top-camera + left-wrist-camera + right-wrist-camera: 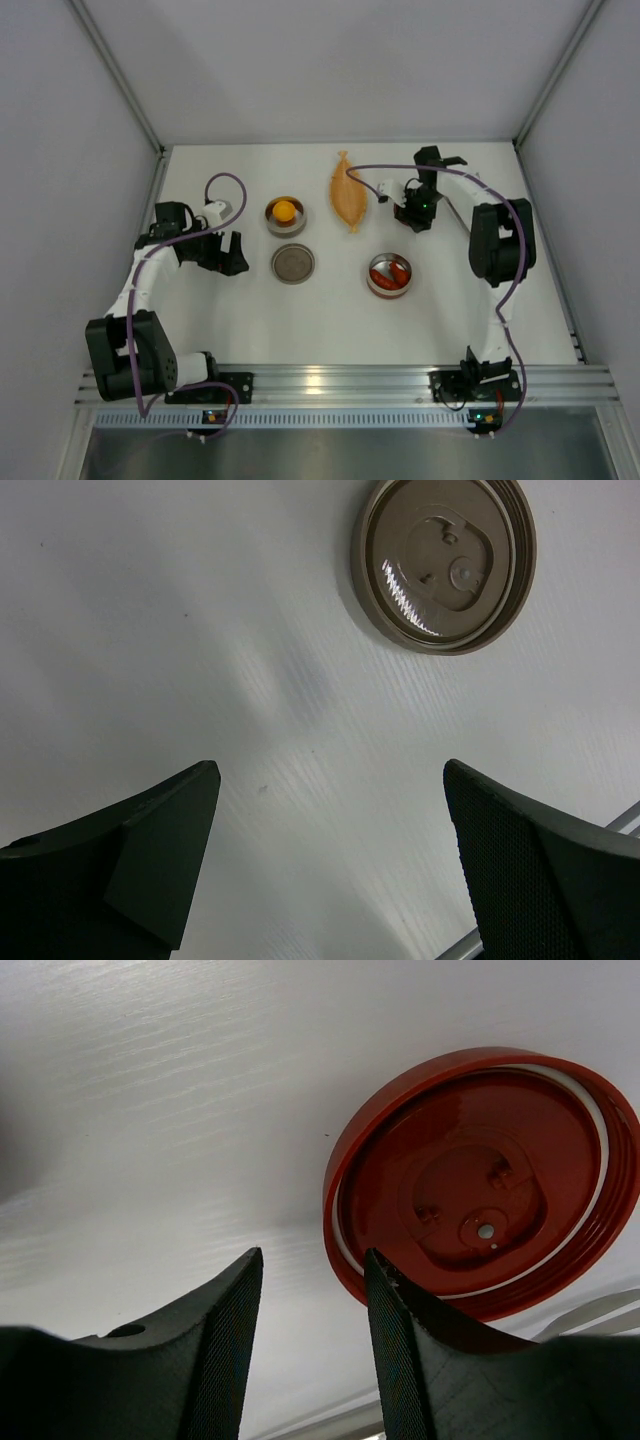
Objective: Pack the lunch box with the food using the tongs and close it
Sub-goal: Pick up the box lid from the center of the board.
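A round steel tin of the lunch box (286, 213) stands left of centre with an orange-yellow piece of food (286, 209) in it. A red lid (389, 273) with a white inner ring lies inside up at centre right. The right wrist view shows this lid (490, 1180) empty. My right gripper (410, 222) hangs over its front edge. This gripper (312, 1251) is open part way, with nothing between its fingers and its right fingertip close to the lid's rim. My left gripper (237, 255) is wide open (330, 764) over bare table. The tongs lie at the right, partly hidden by my right arm.
A brown-grey lid (293, 264) lies inside up in front of the steel tin, also seen ahead of the left gripper (444, 562). An orange leaf-shaped dish (348, 192) lies at the back centre. White walls close in the table, and an aluminium rail (340, 382) runs along the near edge.
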